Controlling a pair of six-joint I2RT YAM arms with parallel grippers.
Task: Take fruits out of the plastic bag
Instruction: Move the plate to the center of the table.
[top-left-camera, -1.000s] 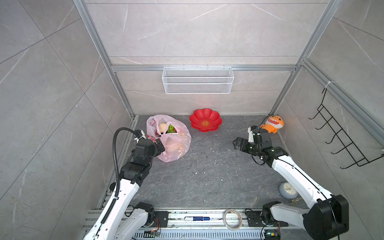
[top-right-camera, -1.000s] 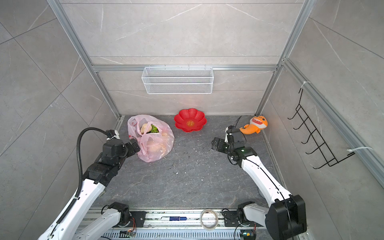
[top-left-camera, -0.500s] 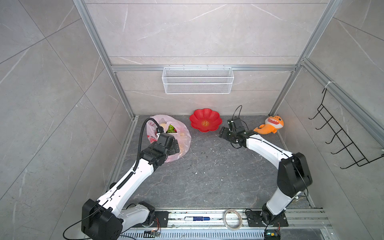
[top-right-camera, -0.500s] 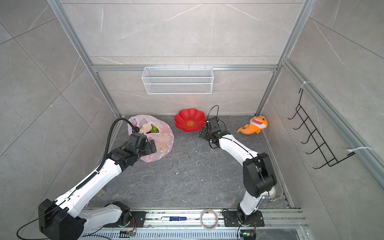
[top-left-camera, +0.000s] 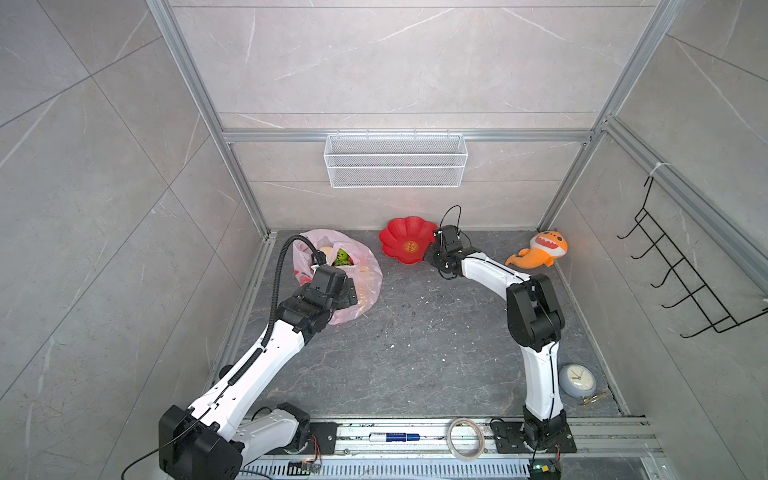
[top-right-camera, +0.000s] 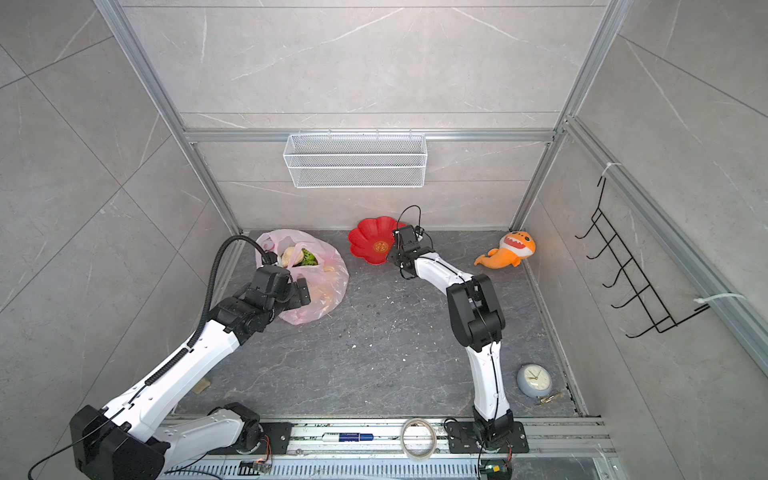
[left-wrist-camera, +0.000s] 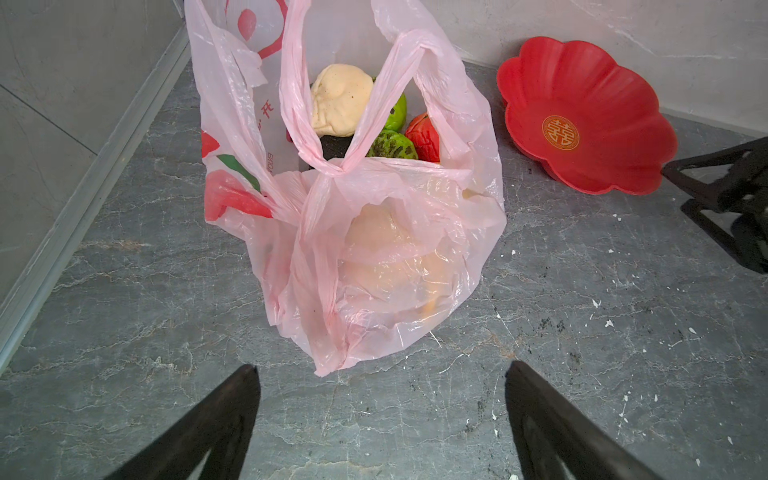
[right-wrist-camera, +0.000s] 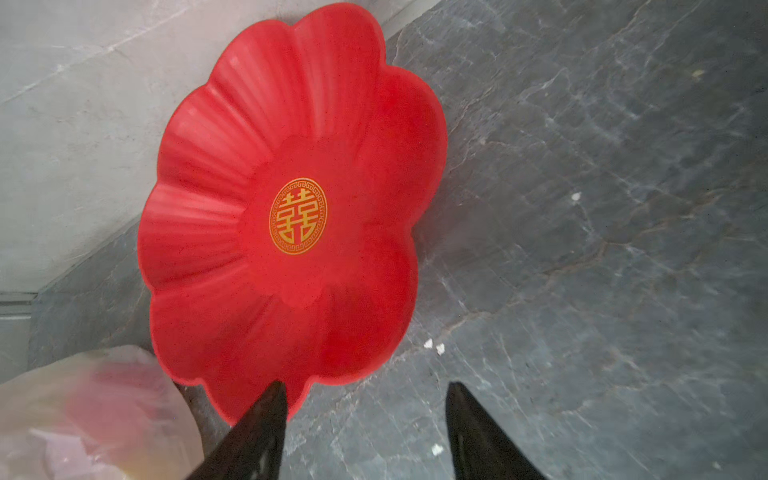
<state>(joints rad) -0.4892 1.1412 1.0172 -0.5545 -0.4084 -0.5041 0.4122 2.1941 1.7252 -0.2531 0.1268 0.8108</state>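
Observation:
The pink plastic bag (top-left-camera: 365, 274) (left-wrist-camera: 374, 232) stands at the back left with its mouth open. Inside it I see fruits: a lumpy beige one (left-wrist-camera: 340, 99), two bumpy green balls (left-wrist-camera: 392, 145), a red apple (left-wrist-camera: 424, 135) and a dark one (left-wrist-camera: 332, 147); paler shapes show through the bag's near wall. My left gripper (left-wrist-camera: 380, 368) (top-left-camera: 347, 291) hovers just short of the bag's near side, open, with bare floor between its fingers. My right gripper (right-wrist-camera: 368, 384) (top-left-camera: 430, 253) is open at the red plate's edge, one fingertip (right-wrist-camera: 274, 399) overlapping the rim.
The red flower-shaped plate (top-left-camera: 405, 245) (right-wrist-camera: 291, 166) lies by the back wall. An orange plush shark (top-left-camera: 538, 251) lies at the back right, a small clock (top-left-camera: 577, 378) at the front right. A wire basket (top-left-camera: 395, 160) hangs on the back wall, a hook rack (top-left-camera: 685, 282) on the right wall.
The left arm moved right and a little down by the bag. The right arm swung left from beside the shark to the plate's edge, and its jaws narrowed.

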